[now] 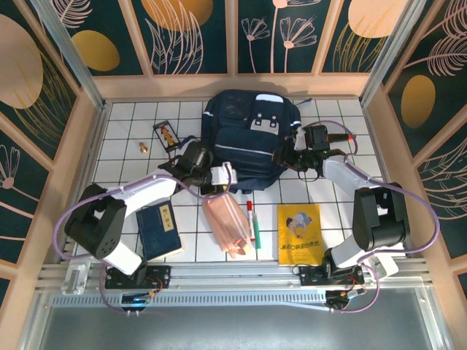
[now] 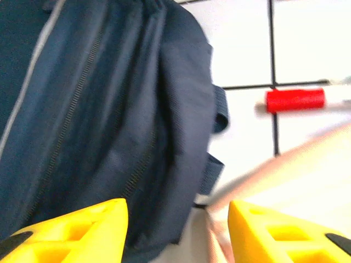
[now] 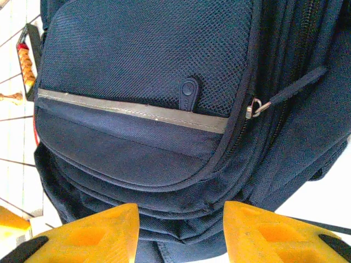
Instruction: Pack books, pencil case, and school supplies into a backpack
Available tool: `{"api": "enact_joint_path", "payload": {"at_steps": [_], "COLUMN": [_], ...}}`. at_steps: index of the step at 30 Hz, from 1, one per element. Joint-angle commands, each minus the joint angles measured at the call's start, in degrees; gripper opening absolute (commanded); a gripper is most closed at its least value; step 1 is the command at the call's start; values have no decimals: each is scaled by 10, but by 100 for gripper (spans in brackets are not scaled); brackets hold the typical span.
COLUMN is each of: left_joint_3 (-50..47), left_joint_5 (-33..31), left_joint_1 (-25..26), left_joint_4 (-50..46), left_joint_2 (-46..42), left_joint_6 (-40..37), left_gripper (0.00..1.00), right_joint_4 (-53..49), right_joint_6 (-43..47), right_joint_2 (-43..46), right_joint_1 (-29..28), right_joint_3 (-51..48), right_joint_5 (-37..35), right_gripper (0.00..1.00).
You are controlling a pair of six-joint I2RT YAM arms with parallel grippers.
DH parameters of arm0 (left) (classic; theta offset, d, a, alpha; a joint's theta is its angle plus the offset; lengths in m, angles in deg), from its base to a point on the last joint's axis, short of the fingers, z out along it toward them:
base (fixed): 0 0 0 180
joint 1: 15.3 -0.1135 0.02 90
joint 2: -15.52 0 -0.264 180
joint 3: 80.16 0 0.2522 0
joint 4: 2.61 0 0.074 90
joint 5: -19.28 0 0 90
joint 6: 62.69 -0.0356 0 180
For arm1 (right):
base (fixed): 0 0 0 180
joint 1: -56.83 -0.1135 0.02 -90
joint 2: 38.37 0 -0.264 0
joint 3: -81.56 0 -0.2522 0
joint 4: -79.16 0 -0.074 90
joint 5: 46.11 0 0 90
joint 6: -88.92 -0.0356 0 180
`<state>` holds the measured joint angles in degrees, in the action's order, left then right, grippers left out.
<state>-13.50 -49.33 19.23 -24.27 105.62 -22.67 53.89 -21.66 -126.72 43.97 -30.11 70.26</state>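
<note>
The navy backpack (image 1: 248,135) lies at the back centre of the tiled table. My left gripper (image 1: 230,177) is open at its lower left edge, with backpack fabric (image 2: 109,120) and the blurred edge of the pink pencil case (image 2: 285,164) between the yellow fingers (image 2: 77,230). On the backpack's right side my right gripper (image 1: 284,157) is open, jaws spread over the bottom seams of the front pocket (image 3: 164,82). In front lie the pencil case (image 1: 228,224), the red-capped marker (image 1: 252,219), the navy book (image 1: 159,230) and the yellow book (image 1: 298,233). The marker's red cap (image 2: 295,100) is in the left wrist view.
A small black card with orange pieces (image 1: 166,135) and a small brass piece (image 1: 143,147) lie left of the backpack. A zipper pull (image 3: 255,107) hangs on the backpack's side. Wooden walls enclose the table on three sides.
</note>
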Motion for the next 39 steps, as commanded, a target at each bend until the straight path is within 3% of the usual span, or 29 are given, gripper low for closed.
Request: {"api": "enact_joint_path", "payload": {"at_steps": [1,5,8,13,18,24,29,31,34,35,39], "left_joint_3": [9,80,101,120,117,128,144,144,160,167,169], "left_joint_5": [-29,-45,-26,-7,7,-16,-13,-14,-9,-5,20], "left_joint_1": [2,3,3,4,3,4,6,7,8,8,8], "left_joint_4": [36,-6,-4,-7,-26,-21,-33,-29,-23,-25,-4], "left_joint_2": [-2,44,63,97,114,136,157,159,161,162,133], "left_joint_6": [-62,-54,-50,-64,-78,-76,-93,-94,-73,-68,-50], "left_gripper": [47,35,34,34,39,43,45,36,5,0,0], "right_joint_4": [-15,-12,-6,-12,-25,-21,-13,-6,22,36,117], "right_joint_6": [38,34,26,26,25,24,-10,-13,-2,8,103], "right_joint_2": [14,10,17,23,24,14,-2,-9,-21,-22,-7], "right_joint_1": [-7,-11,-12,-12,-9,-5,31,56,88,97,124], "right_joint_3": [-9,-8,-18,-28,-24,-20,-26,-27,-29,-31,-44], "right_joint_5": [-13,-25,-29,-45,-61,-53,-52,-42,-19,-12,22], "right_gripper": [44,43,43,44,54,59,60,59,58,58,58]}}
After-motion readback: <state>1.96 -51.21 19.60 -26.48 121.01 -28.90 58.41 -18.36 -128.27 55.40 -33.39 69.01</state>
